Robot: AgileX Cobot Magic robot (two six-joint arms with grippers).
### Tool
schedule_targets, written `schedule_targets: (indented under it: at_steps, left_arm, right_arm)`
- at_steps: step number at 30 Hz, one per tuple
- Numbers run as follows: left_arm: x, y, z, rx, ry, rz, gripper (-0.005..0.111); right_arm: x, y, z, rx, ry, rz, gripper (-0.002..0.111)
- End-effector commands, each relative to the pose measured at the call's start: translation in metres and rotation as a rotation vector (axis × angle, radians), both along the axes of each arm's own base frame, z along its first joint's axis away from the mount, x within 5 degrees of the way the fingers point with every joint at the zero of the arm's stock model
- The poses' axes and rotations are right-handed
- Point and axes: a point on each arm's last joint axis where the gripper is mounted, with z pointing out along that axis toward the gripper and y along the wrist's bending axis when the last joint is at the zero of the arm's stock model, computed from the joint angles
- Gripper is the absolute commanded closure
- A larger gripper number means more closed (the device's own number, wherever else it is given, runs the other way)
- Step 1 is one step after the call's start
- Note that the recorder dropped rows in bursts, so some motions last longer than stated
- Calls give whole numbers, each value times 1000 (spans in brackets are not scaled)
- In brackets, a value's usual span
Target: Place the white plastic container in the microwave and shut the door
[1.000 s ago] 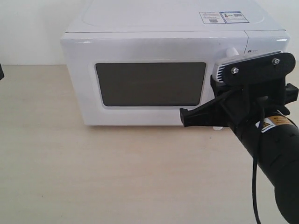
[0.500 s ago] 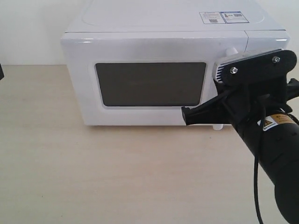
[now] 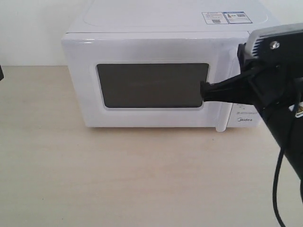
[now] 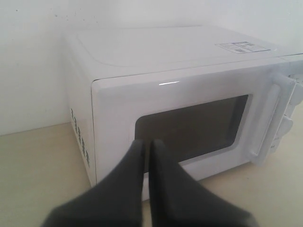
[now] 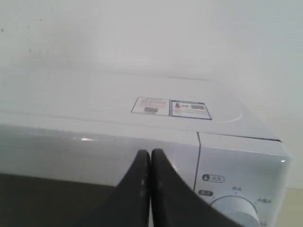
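The white microwave (image 3: 156, 45) stands at the back of the table with its door (image 3: 80, 85) shut. The dark window (image 3: 151, 85) and the vertical bar handle (image 3: 221, 118) face me. My right gripper (image 3: 204, 91) is shut and empty, its tip by the top of the handle. From the right wrist view its shut fingers (image 5: 142, 170) point at the door's upper right, next to a round knob (image 5: 235, 210). My left gripper (image 4: 147, 143) is shut and empty, facing the door (image 4: 113, 109) from the left. The white plastic container is out of view.
The beige tabletop (image 3: 118, 175) stretches in front of the microwave. Stickers (image 3: 226, 17) lie on its top. A white wall stands behind. A small dark part (image 3: 1, 72) shows at the exterior view's left edge.
My right gripper has risen and drawn back to the right, from between the window and the handle to the top of the handle. The door stays shut.
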Motion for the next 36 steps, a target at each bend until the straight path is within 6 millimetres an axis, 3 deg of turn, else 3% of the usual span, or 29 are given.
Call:
schedule_targets:
  at_steps: [1,8,16,26,30,36]
  left_arm:
    - [-1,1,1,-6,-8,9,102]
    - [-1,1,1,-6,-8,9,102]
    - [-1,1,1,-6,-8,7,102]
    - [-1,1,1,-6,-8,8,102]
    - [-1,1,1,-6,-8,8,102]
    - [-1,1,1,-6,-8,8,102]
  right_arm:
    - [-8,-19,15,124,-4,-79,108]
    - [-16,-53,28,293,57,-210,108]
    - [-20,-88,37,251,209,-92,108]
    - [-65,-138,72,257,17,-196,108]
    - [-77,-146,77,246,-30,-236,108]
    - [-77,-140,74,120,7,-175,108]
